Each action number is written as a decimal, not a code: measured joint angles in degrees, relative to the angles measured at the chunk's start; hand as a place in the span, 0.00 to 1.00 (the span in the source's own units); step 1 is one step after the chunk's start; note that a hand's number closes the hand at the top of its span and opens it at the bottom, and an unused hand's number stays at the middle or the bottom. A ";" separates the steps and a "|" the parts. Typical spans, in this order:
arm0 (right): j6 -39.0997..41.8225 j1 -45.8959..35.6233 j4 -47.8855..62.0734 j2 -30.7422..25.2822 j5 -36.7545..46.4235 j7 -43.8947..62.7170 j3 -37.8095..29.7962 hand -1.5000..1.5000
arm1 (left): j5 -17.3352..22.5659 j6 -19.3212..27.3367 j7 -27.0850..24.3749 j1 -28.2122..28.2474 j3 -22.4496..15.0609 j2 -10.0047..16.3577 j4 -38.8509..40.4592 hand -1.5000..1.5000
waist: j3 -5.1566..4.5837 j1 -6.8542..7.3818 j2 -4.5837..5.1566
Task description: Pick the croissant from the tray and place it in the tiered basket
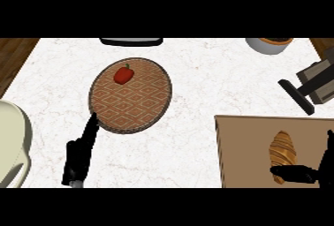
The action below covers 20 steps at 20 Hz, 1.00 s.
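Far left on my feed, a cream rounded thing [12, 145] poked in from the edge, couldn't tell what it was. Next to it my left hand [78, 154] lay low over the counter [195, 66], fingers straight and together, holding nothing, tips right by the near rim of the basket [134, 103]. The basket had a red pepper [124, 74] in its far part. A dark object [130, 41] sat at the far edge, and a white cup [269, 44] further right. The tray [241, 150] was at the near right with the croissant [282, 150] lying on it, lengthwise away from me. My right hand [303, 173] was open wide around it: thumb across the near end, fingers [328, 150] up along the right, clear of the pastry. A grey and black gadget [313, 84] sat beyond the tray.
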 measured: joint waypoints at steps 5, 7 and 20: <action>4.13 -2.10 4.46 2.96 -0.93 -0.21 -1.14 0.00 | -0.04 0.07 -1.16 0.40 0.62 -0.10 0.49 0.50 | 0.01 -0.48 -0.12; 5.75 -3.86 6.50 4.30 -1.06 -0.32 -2.02 0.00 | 0.02 -0.06 -0.70 0.36 0.72 -0.04 0.52 0.50 | 0.03 -0.55 -0.13; 14.38 -9.78 12.27 10.65 -0.23 -0.82 -7.30 0.00 | 0.32 -0.83 -0.42 1.11 2.00 0.19 -0.03 0.50 | 0.08 -1.45 -0.38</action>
